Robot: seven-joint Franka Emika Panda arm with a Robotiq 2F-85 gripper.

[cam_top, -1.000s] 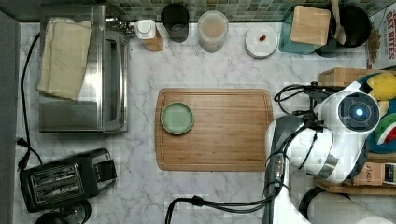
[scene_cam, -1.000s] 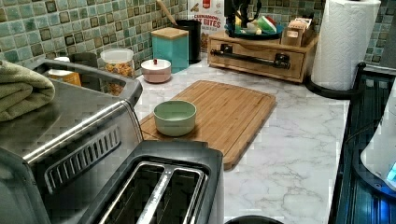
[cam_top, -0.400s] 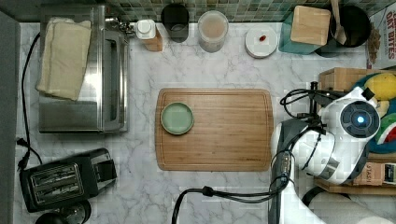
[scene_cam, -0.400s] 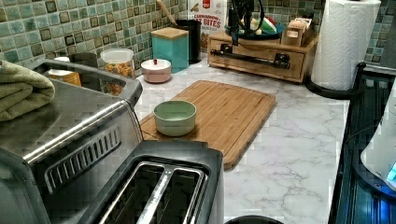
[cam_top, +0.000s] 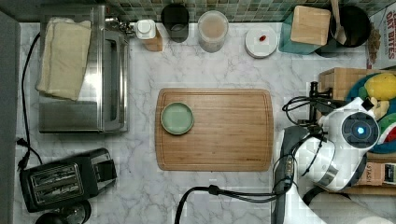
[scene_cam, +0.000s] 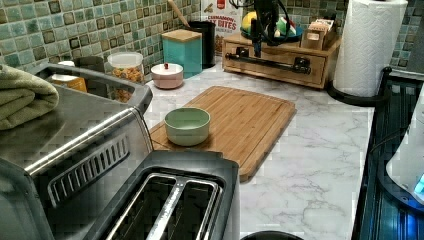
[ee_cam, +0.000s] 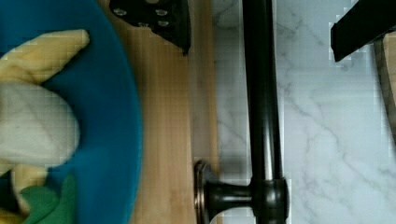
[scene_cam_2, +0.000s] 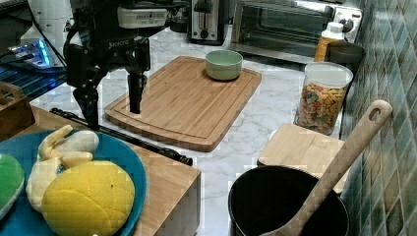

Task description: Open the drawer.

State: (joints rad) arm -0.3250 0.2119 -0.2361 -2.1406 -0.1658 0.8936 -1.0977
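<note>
End effector hanging spread wide, black fingers straddling the long black metal bar handle of the light bamboo-wood drawer, gripping nothing. Handle running directly beneath, one finger on the marble tabletop side, the other over the bamboo box top; drawer front sitting flush, closed. Blue plate of plush fruit lying just behind on the box. Large wooden cutting board with pale green bowl lying well beyond, out in front.
</note>
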